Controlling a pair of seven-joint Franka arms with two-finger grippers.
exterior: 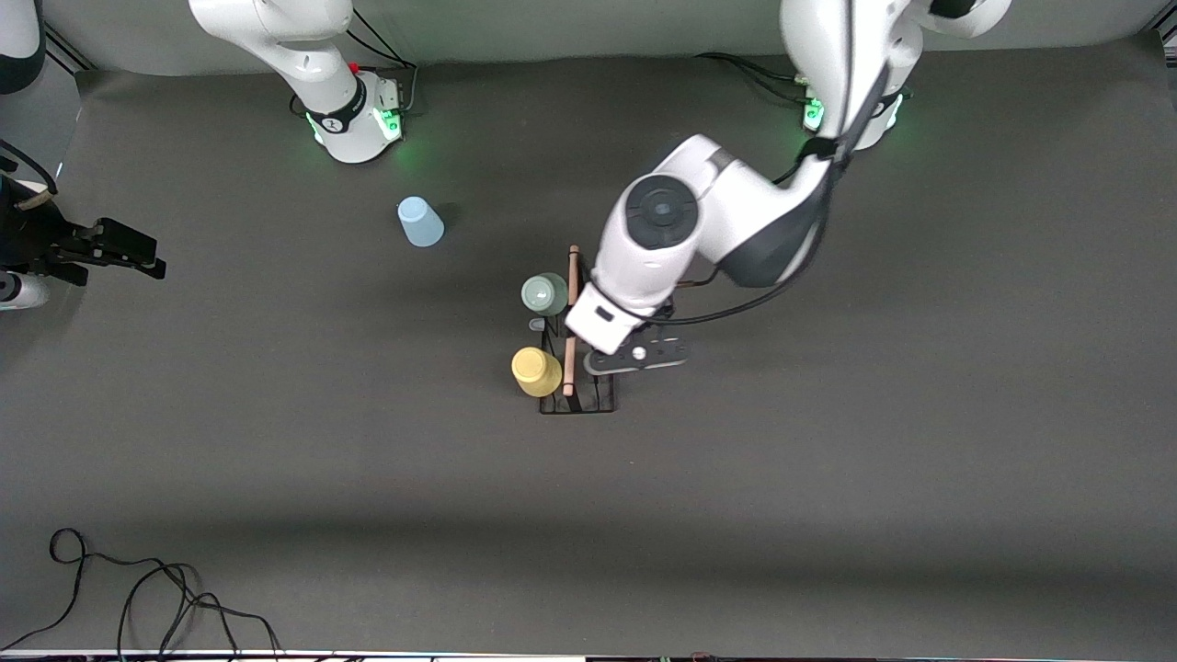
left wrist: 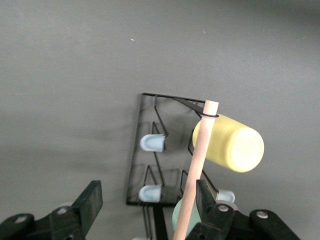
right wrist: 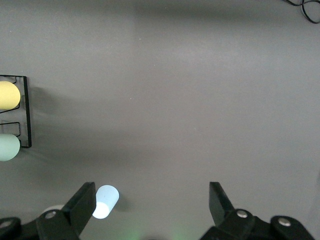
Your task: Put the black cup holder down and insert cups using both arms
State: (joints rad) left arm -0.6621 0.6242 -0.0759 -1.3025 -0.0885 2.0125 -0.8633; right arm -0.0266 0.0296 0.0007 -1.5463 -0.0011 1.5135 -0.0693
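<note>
The black cup holder (exterior: 577,368) stands mid-table, holding the yellow cup (exterior: 536,370) and mint cup (exterior: 544,294). The left gripper (left wrist: 145,207) hovers spread above it; the right gripper (right wrist: 152,207) waits spread near the table's right-arm end.

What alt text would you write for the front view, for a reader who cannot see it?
The left gripper hangs open over a black wire cup holder with a wooden rod handle, which already carries a yellow plastic cup and a mint green cup. A light blue cup lies alone on the grey table.
</note>
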